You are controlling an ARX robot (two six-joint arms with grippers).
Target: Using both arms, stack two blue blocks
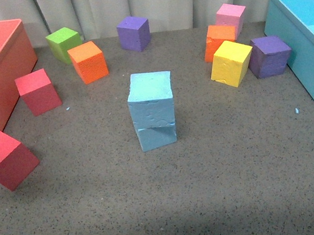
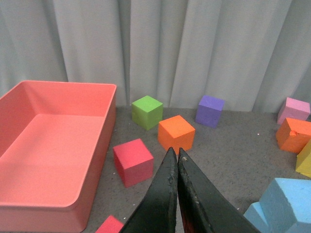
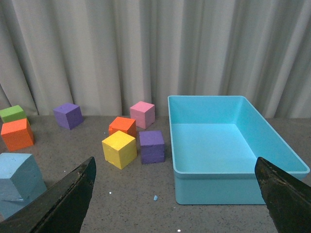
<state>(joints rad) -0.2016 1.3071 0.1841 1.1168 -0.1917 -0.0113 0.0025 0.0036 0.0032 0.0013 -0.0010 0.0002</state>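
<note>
- Already the two blue blocks (image 1: 152, 110) sit one on the other near the middle of the bench, well apart from both bins; the top block (image 1: 150, 98) is a little skewed and overhangs the lower block (image 1: 157, 136).
- Neither arm shows in the front view, so both look clear of the stack.
- From its wrist view, the left gripper (image 2: 176, 160) is clenched, its fingers pressed together and holding nothing.
- The right gripper (image 3: 177, 187) is released, fingers (image 3: 65, 196) spread wide, nothing between them.
- To my eye the stacking is done; what matters now is keeping both arms away so nothing brushes the stack.
- Any correction to the skew would need a gentle, square nudge.
</note>
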